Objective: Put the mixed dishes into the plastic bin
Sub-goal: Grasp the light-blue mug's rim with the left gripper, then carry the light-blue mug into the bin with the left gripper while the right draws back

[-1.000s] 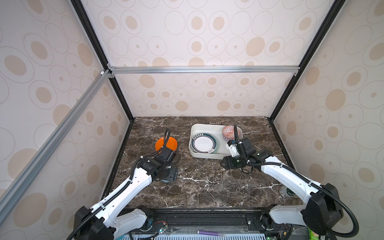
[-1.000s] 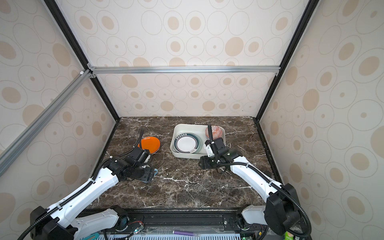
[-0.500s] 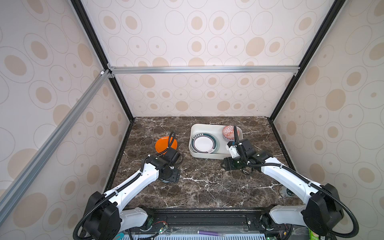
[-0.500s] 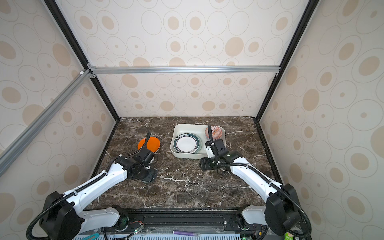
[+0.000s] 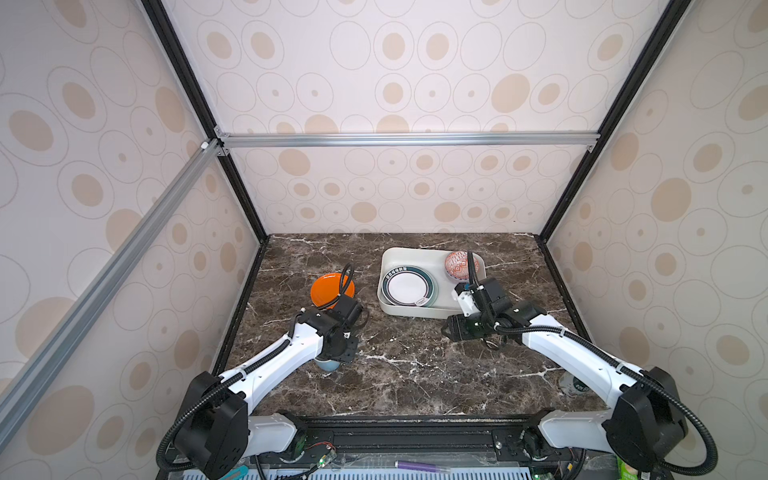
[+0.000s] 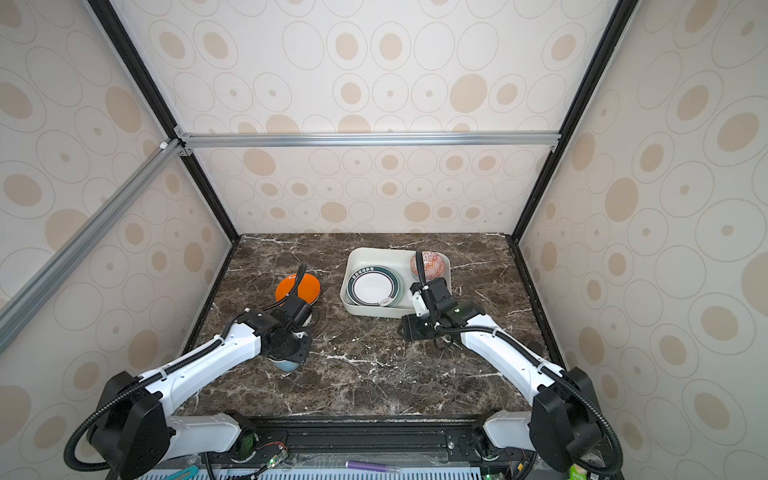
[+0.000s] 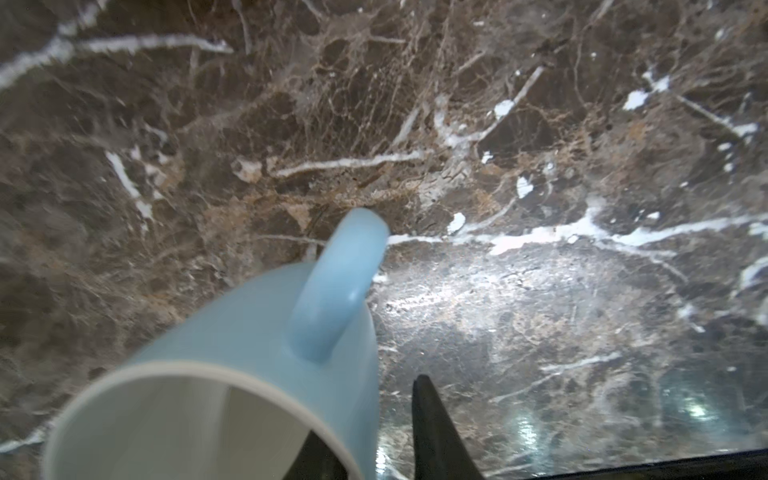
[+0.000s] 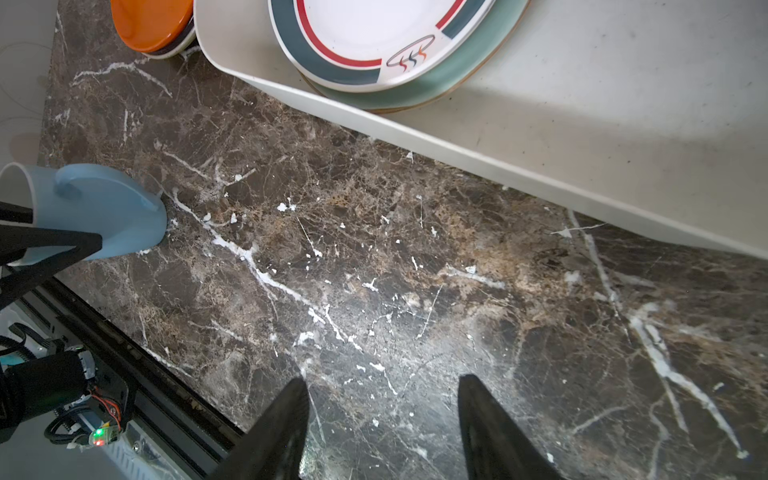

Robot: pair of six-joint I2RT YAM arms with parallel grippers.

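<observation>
**Mug [image 7: 249, 332] newly clamped by its rim, not yet in the bin**

In a top view the left gripper [image 5: 337, 353], wide apart a second ago, sits over the mug at near left. The bin [image 5: 415, 309] lies farther back and to the right, with the orange plate [image 5: 328, 289] outside it.

Left wrist view: its jaws pinch the mug's wall, one inside, one outside.

Right wrist view: the right gripper [image 8: 382, 380] is empty, jaws apart, just near of the bin.

Lifting and carrying probably come next.

Bright, even light fills both top views, with wide-angle bending at the edges. Glare pools on the marble tabletop [image 7: 478, 299] in the left wrist view, where the blue mug [image 7: 232, 374] blurs softly.
</observation>
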